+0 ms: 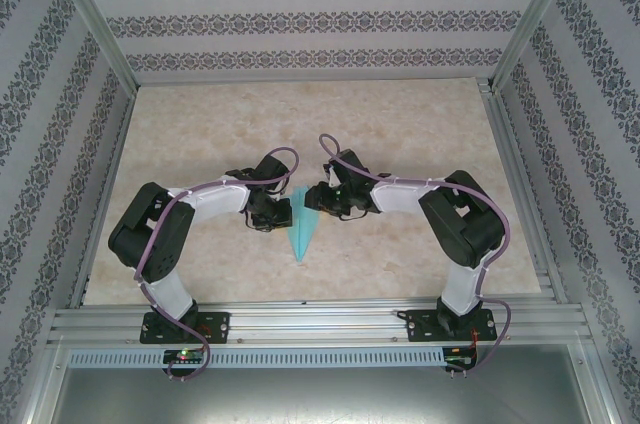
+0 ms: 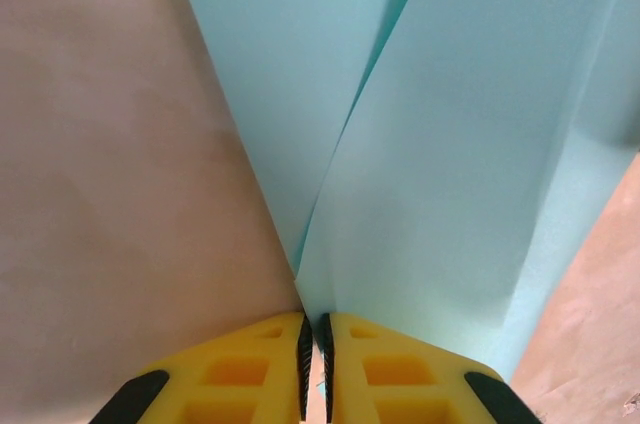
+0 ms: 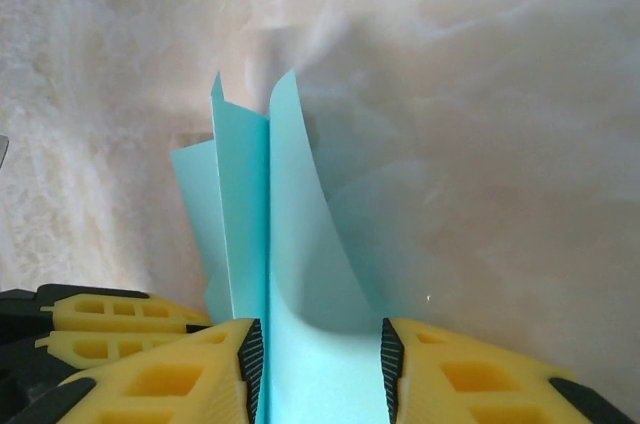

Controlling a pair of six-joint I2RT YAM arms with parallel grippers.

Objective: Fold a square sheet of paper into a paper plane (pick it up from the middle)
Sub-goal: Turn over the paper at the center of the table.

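Top external puts the paper plane (image 1: 303, 229) at the middle of the table (image 1: 420, 124), its point toward the arm bases and its wider end between the two grippers. It is already a narrow dart rather than a square, so I judge the main folds done. From the left wrist I see two turquoise panels meeting at a crease that runs straight into the left gripper (image 2: 314, 349). Its jaws are pressed almost together on that crease, which I read as a pinch on the plane's keel. From the right wrist the layers stand up as thin flaps with one wing curling aside. The right gripper (image 3: 322, 359) has its jaws spread with paper lying between the pads — I cannot tell whether they press it. What is left, as I judge it, is to sharpen the centre crease, level the wings, let go and leave the dart lying flat. The risk is a tug from one side unfolding or tearing the thin paper while the other side pinches.
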